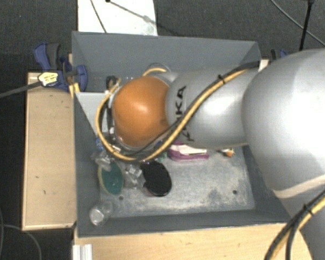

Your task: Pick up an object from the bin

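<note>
- The arm [271, 112] reaches in from the right and covers much of the grey metal bin [216, 191], its wrist low over the bin's left half.
- The orange cover [140, 111] on the wrist, with a yellow cable looped round it, hides most of what lies directly beneath.
- The gripper [118, 169] shows as bits of bright metal below the cover, down near the bin floor at the left. How far open it is cannot be told, nor whether it has hold of anything.
- Just to the gripper's right lies a black oval thing [157, 179], flat on the floor.
- Just to its left, and apparently touching the metal, lies a teal-green oval thing [111, 180]. It looks the likeliest one to be picked.
- A pink and white thing [187, 153] sits further right, partly under the arm.
- A small clear round thing [98, 216] lies in the near-left corner, apart from the rest.
- To do this step well, the gripper should probably centre on one thing only, close firmly on the teal oval's narrow width without catching the black oval, and then lift straight up, clear of the left wall.
</note>
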